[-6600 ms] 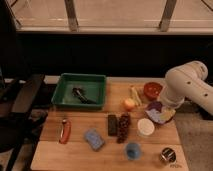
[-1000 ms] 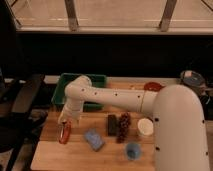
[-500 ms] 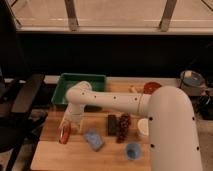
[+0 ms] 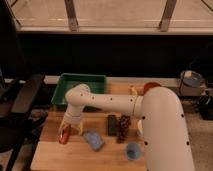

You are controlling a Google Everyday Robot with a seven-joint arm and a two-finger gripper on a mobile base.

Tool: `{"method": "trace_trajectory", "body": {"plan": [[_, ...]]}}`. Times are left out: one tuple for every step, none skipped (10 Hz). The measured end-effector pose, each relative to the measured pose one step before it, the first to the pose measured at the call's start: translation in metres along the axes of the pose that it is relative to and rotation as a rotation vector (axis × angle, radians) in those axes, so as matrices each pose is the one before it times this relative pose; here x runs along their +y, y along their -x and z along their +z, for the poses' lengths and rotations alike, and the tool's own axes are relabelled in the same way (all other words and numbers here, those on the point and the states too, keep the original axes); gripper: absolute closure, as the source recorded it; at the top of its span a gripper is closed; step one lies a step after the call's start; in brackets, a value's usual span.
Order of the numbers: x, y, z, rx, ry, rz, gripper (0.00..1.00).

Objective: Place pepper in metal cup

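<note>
The red-orange pepper [image 4: 64,136] lies on the wooden table [image 4: 55,155] near its left side. My white arm reaches across the table from the right. My gripper [image 4: 71,126] hangs right over the pepper's upper end, touching it or just above it. The metal cup is hidden behind my arm.
A green tray [image 4: 82,85] stands at the back left. A blue sponge [image 4: 93,140], a dark block [image 4: 112,125], dark red grapes [image 4: 123,128] and a light blue cup [image 4: 132,150] sit mid-table. A red bowl [image 4: 150,86] is at the back. A black chair [image 4: 20,105] stands left.
The arm has swung from the table's right side over to the left, and in the last second the gripper has sunk a little closer onto the pepper.
</note>
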Motion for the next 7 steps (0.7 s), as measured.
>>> {"method": "trace_trajectory", "body": {"plan": [[0.00101,-0.00034,-0.00146,0.00158,0.00193,-0.00062,0.55],[-0.0002,-0.00019,-0.00082,0.00093,-0.00032,-0.00077,0.65],[-0.00081,-0.00144,0.00011,0.00615,-0.00199,-0.00282,0.76],[-0.0012,0.00067,0.00036,-0.0018,0.00073,-0.00177,0.87],[0.00141,0.00029,0.00132,-0.00804,-0.00519,0.00528,0.95],[0.00372,0.00011,0.00393,-0.01702,-0.0131,0.01151,1.0],[0.00039,-0.00093,0.00228,-0.00289,-0.00751,0.00479,1.0]]}}
